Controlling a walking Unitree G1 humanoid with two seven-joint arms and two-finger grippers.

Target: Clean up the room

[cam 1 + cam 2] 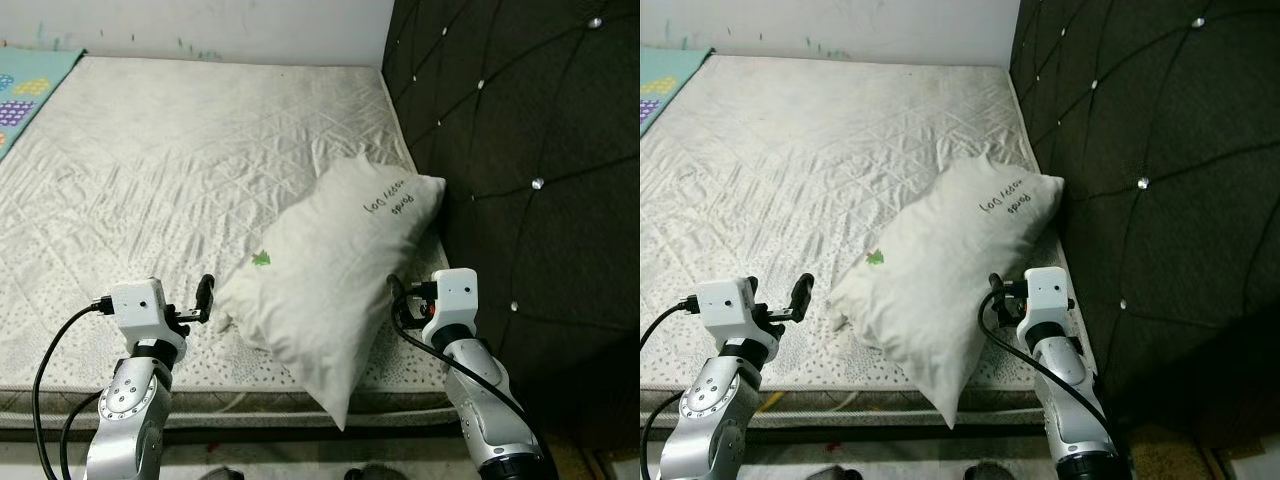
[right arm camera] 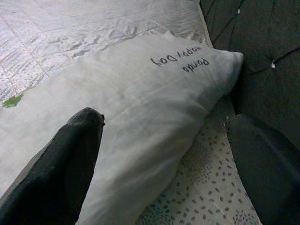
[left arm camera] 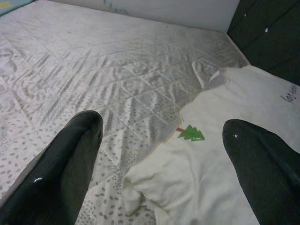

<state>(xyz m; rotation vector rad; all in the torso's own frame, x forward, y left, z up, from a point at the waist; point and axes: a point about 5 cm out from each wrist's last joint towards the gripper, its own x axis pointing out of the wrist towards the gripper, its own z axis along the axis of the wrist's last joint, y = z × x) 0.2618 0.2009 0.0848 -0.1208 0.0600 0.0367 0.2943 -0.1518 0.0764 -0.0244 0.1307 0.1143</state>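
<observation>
A white pillow (image 1: 330, 265) with dark handwriting and a small green tree print lies on the mattress (image 1: 180, 160). Its far end leans against the dark headboard and its near corner hangs over the bed's front edge. My left gripper (image 1: 203, 300) is open just left of the pillow's near-left corner. In the left wrist view that corner (image 3: 187, 164) lies between the spread fingers (image 3: 70, 154). My right gripper (image 1: 396, 296) is open at the pillow's right side, beside the headboard. In the right wrist view the pillow's right edge lies between its fingers (image 2: 61, 164), the left finger in front of the pillow.
A black tufted headboard (image 1: 520, 150) with shiny studs walls off the right side. The white wall (image 1: 200, 25) runs behind the bed. A colourful mat (image 1: 25, 95) lies at the far left. The mattress's front edge (image 1: 250, 400) is just before me.
</observation>
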